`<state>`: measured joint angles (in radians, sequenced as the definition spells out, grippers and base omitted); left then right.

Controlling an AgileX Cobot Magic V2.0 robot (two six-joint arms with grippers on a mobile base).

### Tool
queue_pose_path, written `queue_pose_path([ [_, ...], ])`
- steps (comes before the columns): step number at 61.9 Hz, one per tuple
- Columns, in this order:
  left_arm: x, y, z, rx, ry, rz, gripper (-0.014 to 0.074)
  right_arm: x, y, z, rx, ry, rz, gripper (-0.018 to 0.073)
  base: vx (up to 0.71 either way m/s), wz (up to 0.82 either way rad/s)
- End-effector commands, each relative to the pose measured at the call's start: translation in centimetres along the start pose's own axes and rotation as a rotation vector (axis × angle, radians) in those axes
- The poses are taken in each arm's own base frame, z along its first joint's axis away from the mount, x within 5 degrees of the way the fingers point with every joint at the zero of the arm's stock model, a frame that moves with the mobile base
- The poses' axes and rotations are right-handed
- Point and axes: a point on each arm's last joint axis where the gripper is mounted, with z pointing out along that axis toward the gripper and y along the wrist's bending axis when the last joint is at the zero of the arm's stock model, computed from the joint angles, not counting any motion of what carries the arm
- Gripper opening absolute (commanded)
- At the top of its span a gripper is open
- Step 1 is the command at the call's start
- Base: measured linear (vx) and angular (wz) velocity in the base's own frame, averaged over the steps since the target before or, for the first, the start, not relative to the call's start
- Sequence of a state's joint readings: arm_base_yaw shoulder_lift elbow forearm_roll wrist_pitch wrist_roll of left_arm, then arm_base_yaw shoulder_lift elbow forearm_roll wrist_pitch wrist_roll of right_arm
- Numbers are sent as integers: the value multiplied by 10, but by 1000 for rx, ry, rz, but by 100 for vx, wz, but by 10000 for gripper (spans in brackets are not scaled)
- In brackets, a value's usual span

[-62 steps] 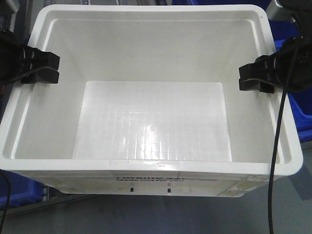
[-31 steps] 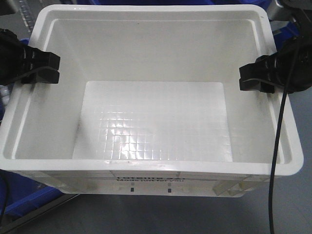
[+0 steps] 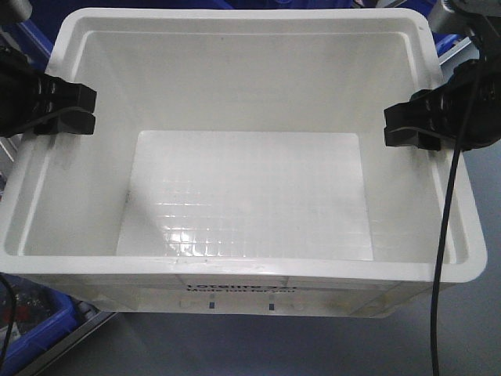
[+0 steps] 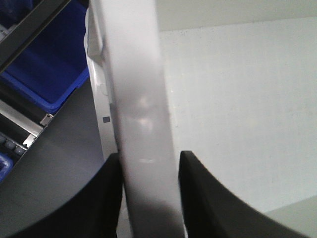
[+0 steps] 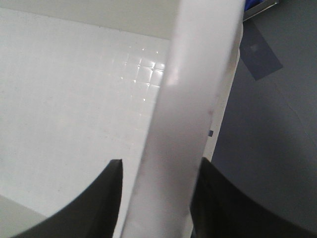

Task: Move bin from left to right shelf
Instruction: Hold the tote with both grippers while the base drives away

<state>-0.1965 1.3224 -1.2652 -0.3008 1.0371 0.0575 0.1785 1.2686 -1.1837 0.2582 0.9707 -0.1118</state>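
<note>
The bin (image 3: 243, 17), a large white empty tote with black print on its near side, fills the front view and is held up between both arms. My left gripper (image 3: 78, 110) is shut on the bin's left rim, one finger inside the wall and one outside. My right gripper (image 3: 401, 125) is shut on the right rim in the same way. In the left wrist view the rim (image 4: 136, 89) runs between the black fingers of the left gripper (image 4: 148, 158). In the right wrist view the rim (image 5: 198, 74) passes through the right gripper (image 5: 161, 163).
A blue bin (image 3: 31, 321) and a metal shelf rail (image 3: 70, 337) sit below the tote's lower left corner. Another blue bin (image 4: 54, 64) lies outside the left wall. Grey floor (image 3: 329, 345) shows below. A black cable (image 3: 446, 235) hangs across the right rim.
The tote keeps its place in the view with both grips unchanged, while the surroundings have shifted: the blue bin at the right edge has left view and the lower left shelf rail now lies at an angle.
</note>
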Motion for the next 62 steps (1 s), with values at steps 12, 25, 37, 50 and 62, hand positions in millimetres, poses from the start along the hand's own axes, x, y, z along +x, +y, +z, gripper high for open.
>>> queue_pose_path([
  [12, -9, -13, -28, 55, -157, 53, -4, -14, 0, -19, 28, -153, -34, -4, 9, -33],
  [25, -9, -13, -28, 55, -157, 53, -4, -14, 0, -19, 28, -153, -34, -4, 10, -39],
  [37, -9, -13, -28, 55, -157, 53, -4, -13, 0, -19, 28, -152, -34, -4, 11, -44],
  [50, -9, -13, -28, 55, -157, 53, -4, -13, 0, -19, 28, -152, -34, -4, 14, -54],
  [62, -9, -13, -28, 55, -157, 53, -4, -13, 0, -19, 28, -152, -34, -4, 16, -61],
])
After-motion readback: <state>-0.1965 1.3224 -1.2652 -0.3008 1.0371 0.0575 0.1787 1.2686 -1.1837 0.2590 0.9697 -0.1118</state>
